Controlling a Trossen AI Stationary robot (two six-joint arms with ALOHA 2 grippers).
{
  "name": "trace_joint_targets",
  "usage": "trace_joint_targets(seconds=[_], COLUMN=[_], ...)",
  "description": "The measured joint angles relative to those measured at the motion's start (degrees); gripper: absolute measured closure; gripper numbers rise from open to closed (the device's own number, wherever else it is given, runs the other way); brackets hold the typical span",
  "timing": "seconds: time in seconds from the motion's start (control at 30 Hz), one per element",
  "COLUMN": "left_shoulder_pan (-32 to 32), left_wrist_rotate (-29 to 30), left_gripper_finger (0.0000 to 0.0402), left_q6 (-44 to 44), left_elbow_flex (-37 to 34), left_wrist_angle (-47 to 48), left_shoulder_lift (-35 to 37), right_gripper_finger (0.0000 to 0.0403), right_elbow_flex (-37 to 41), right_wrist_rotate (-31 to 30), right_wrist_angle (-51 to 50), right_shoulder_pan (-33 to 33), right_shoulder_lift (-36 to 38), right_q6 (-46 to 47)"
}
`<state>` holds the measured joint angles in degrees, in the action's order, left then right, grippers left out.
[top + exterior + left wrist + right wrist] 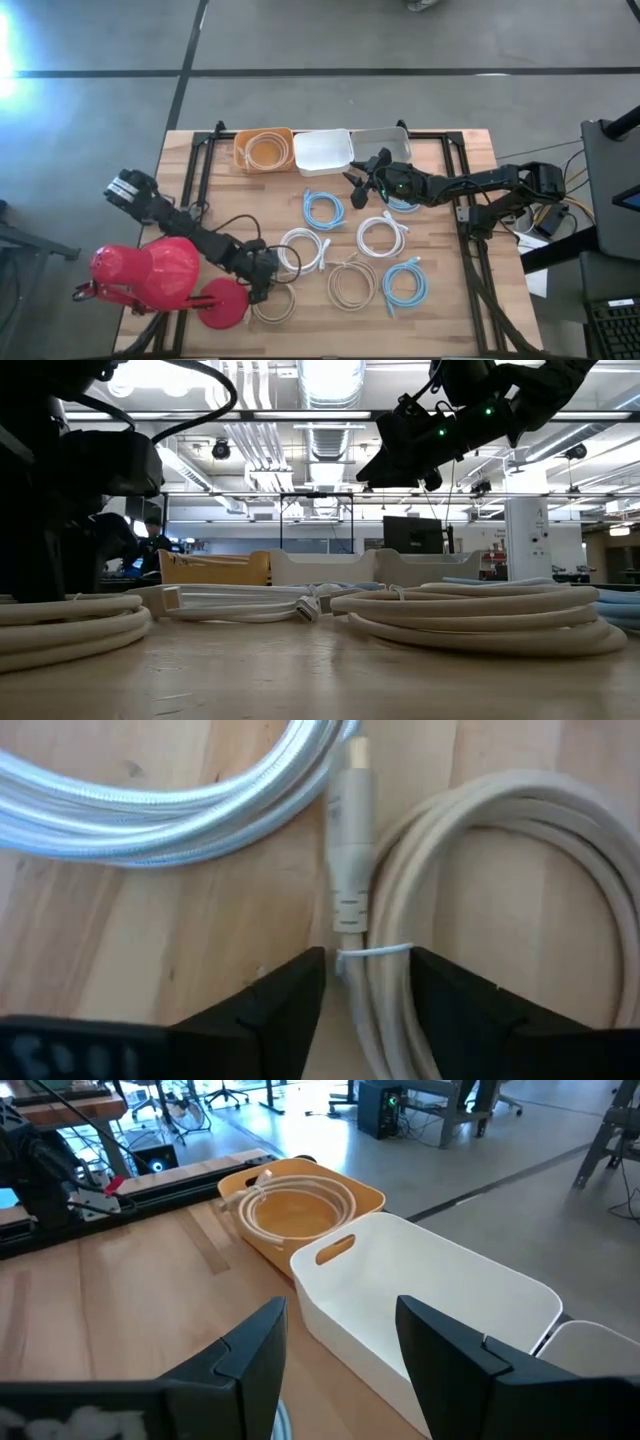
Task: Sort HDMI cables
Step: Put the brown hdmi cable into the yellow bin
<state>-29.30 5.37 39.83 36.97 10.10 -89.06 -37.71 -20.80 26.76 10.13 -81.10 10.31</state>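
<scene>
Beige coil (480,900) lies flat, plug (348,850) pointing away from my left gripper (368,982), fingers apart astride its strand; right gripper (335,1342) spread above white tub (430,1295).

A beige coiled cable (272,306) and white braided coiled cable (304,249) lie on the light wooden tabletop (450,290); orange plastic tub (264,150), white plastic tub (323,151).

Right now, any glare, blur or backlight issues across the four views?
High view: bright flare at the left edge. Low view: ceiling lights backlight the right gripper into silhouette; nearest beige cable soft. Left wrist view: the left gripper fingertips blurred. Right wrist view: evenly lit.
</scene>
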Motion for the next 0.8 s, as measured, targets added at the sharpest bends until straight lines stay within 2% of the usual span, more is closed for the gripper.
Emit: trace_joint_targets(seconds=[0.07,0.27,0.3,0.67,0.73,0.8], left_shoulder_pan=[-0.02,0.06,0.13,0.93,1.36,2.08], left_wrist_rotate=[0.95,1.21,1.89,19.69,26.14,35.81], left_gripper_finger=[0.0239,0.0370,0.0378,0.0370,0.0373,0.0372], left_q6=[-1.25,-1.95,-1.90,-7.27,-9.77,-13.56], left_elbow_flex=[0.00,0.16,0.11,-0.11,-0.11,-0.11], left_wrist_angle=[0.20,2.50,3.73,15.72,17.52,18.23], left_shoulder_lift=[0.20,3.90,4.86,23.42,26.39,28.90], right_gripper_finger=[0.0220,0.0220,0.0220,0.0220,0.0220,0.0220], right_elbow_flex=[0.00,0.00,0.00,0.00,0.00,0.00], right_wrist_rotate=[-0.02,-0.02,-0.02,-0.02,-0.02,-0.02], right_wrist_angle=[-0.02,0.00,0.00,0.00,0.02,0.04], right_shoulder_pan=[0.00,0.00,0.00,0.00,0.00,0.00], right_shoulder_lift=[0.00,0.00,0.00,0.01,0.02,0.02], right_q6=[0.00,-0.20,-0.20,-0.20,-0.20,-0.20])
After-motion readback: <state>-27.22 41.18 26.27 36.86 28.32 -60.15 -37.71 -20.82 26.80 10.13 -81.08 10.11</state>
